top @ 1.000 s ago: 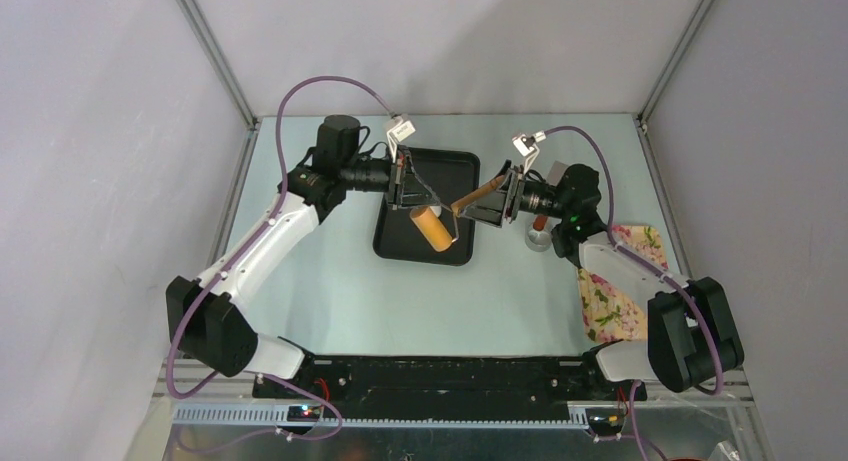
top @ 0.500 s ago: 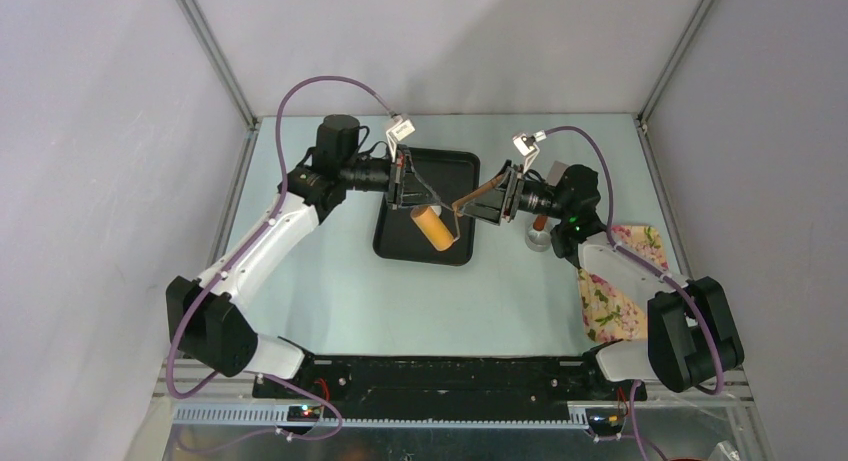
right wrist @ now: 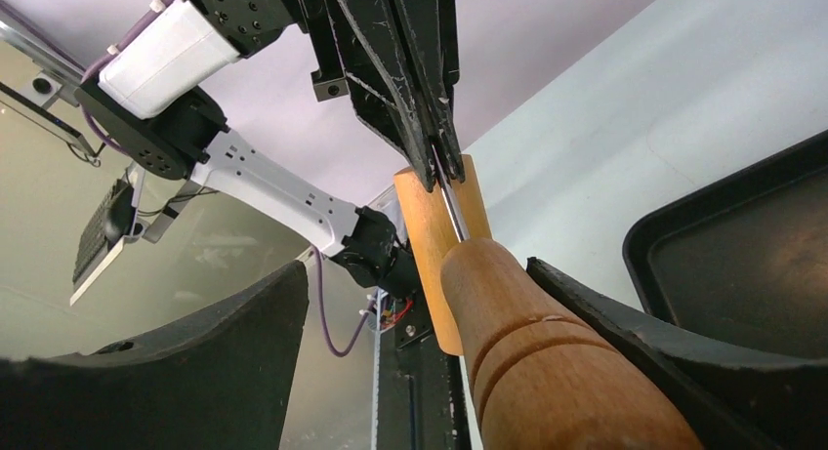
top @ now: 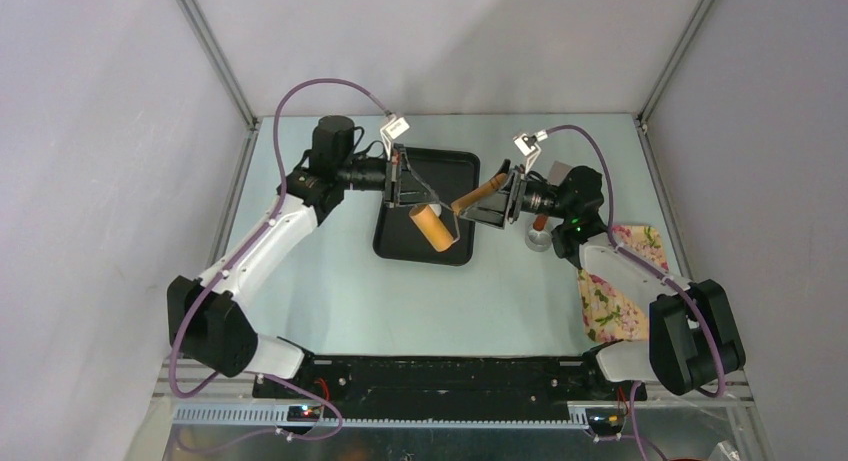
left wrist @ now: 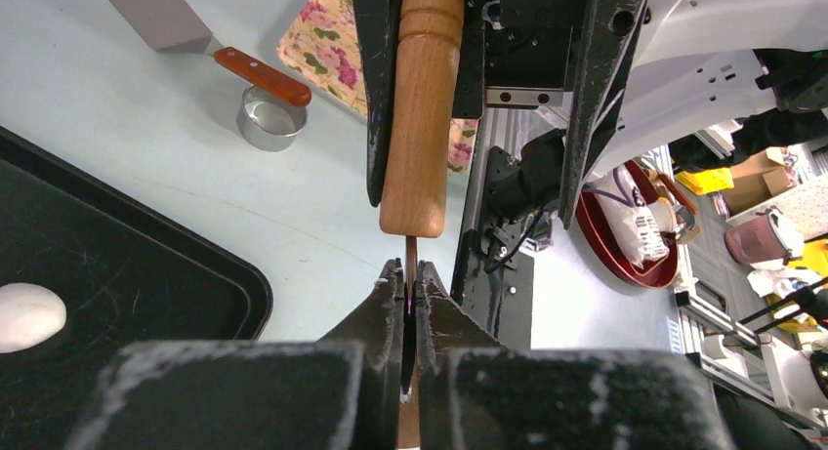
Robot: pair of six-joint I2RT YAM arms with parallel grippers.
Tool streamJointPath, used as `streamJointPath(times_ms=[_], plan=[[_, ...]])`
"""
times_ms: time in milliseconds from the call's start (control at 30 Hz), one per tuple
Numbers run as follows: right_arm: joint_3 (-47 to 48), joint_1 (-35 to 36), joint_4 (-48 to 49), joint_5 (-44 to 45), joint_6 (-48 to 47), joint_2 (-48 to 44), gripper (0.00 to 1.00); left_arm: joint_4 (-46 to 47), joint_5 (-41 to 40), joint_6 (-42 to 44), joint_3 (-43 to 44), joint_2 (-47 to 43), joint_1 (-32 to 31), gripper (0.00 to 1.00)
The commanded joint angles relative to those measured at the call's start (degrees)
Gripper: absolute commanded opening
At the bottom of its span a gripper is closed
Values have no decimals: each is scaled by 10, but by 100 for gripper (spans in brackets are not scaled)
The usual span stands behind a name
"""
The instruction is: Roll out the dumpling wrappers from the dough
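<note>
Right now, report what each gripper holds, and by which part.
Left gripper: shut on the thin metal rod just beyond the wooden handle. Right gripper: open around that handle, a gap on one side, apparently not clamping it.

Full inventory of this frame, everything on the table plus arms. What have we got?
tray: 1, black, centre of the table
dough: 1, white, on the tray
rolling pin: 1, tan wood with a thin metal rod, over the tray between the arms
cup: 1, steel, on the table right of the tray
spatula: 1, grey blade, red-brown handle, handle end at the cup
cloth: 1, yellow floral, right side, partly under the right arm
table: 1, pale green
left gripper: 1, black, shut on the pin's rod
right gripper: 1, black, open, fingers either side of the pin's handle
</note>
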Motion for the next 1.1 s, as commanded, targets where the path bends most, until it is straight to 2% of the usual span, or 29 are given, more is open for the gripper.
streamJointPath(times_ms=[0,500,800,967,1067], plan=[[5,-3,65,-8,25,-25,82,40,-22,-21,-6,-22,14,0],[-3,-12,91,30,41,-29,67,80,-21,-50,-25,-24,26,0],[-3,-3,70,70,23,-16,63,86,-17,-54,-27,-21,24,0],[6,7,23,83,-9,-10,63,88,-16,-56,-27,-19,20,0],[10,13,10,85,-19,-9,60,88,-16,-55,-27,-19,19,0]])
